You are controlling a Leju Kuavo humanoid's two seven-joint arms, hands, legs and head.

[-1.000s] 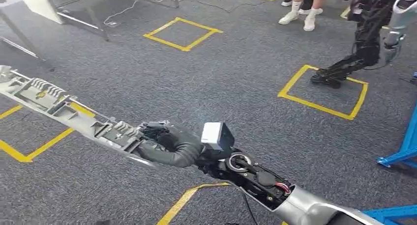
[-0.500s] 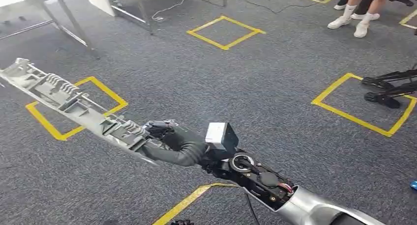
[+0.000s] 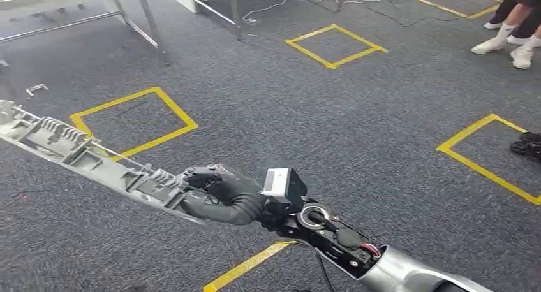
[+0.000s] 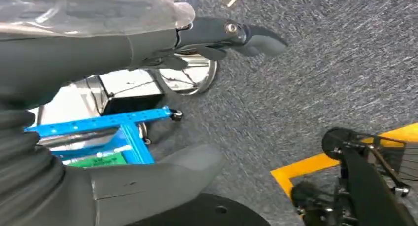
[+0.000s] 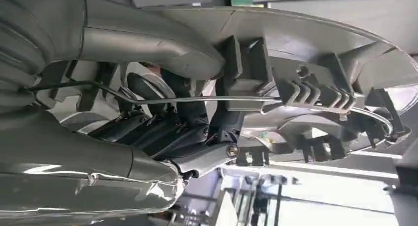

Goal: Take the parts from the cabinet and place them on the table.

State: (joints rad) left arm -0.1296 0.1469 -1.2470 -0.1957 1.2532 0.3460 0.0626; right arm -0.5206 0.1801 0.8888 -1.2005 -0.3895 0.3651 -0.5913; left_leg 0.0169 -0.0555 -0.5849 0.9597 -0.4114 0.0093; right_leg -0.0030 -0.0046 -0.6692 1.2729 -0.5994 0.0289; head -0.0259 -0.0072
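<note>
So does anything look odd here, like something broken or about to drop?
Nothing looks broken. The right hand grips the long grey plastic part at one end only, so the rest juts far out over the carpet, unsupported. The left hand holds nothing.

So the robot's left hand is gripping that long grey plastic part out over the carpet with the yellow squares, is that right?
Not quite: the right hand grips the long grey part, not the left. The head view shows the right arm reaching out over the carpet with the yellow squares. The left hand holds nothing.
</note>
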